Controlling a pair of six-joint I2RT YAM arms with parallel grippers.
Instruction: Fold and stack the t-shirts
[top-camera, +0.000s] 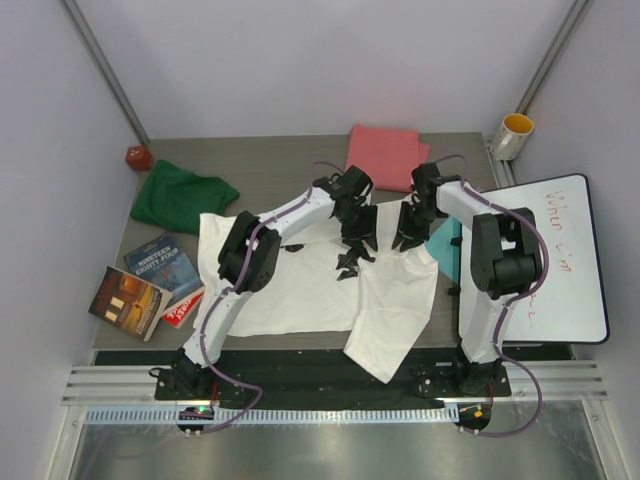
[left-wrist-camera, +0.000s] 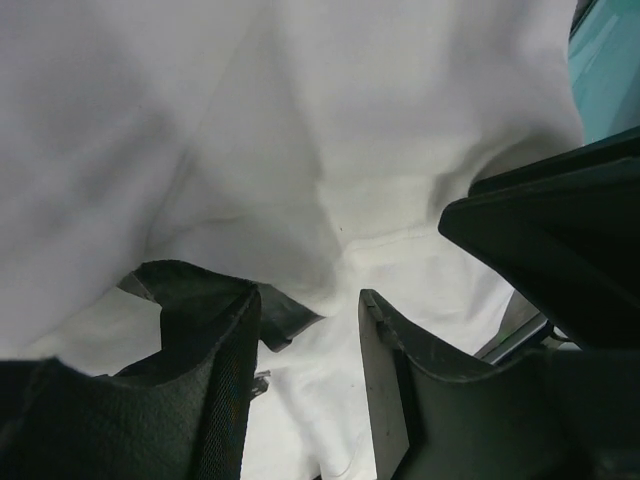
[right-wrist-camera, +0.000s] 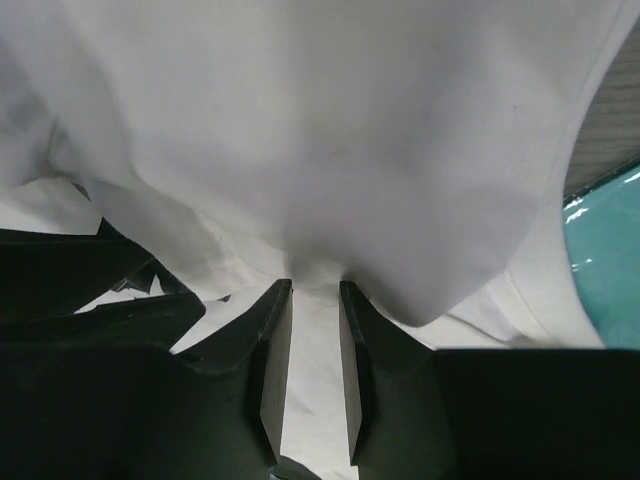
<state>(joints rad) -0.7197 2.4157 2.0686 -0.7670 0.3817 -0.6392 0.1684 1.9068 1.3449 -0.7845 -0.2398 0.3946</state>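
The large white t-shirt (top-camera: 300, 290) lies spread on the table, and one flap hangs over the front edge. My left gripper (top-camera: 357, 245) hovers over its middle. In the left wrist view my left gripper (left-wrist-camera: 308, 300) stands open, with white cloth (left-wrist-camera: 300, 120) loose between and below its fingers. My right gripper (top-camera: 408, 238) is close beside it on the right. In the right wrist view my right gripper (right-wrist-camera: 315, 285) is part open at a bunched fold of the white t-shirt (right-wrist-camera: 330, 120), which rises from the tips. The dark green t-shirt (top-camera: 180, 195) lies crumpled at the back left. The coral-pink t-shirt (top-camera: 385, 155) lies folded at the back.
Books (top-camera: 150, 285) lie at the left edge. A small red object (top-camera: 138, 157) sits in the back left corner. A yellow mug (top-camera: 515, 135) and a whiteboard (top-camera: 550, 260) are on the right. A teal sheet (top-camera: 447, 240) pokes out beside the right gripper.
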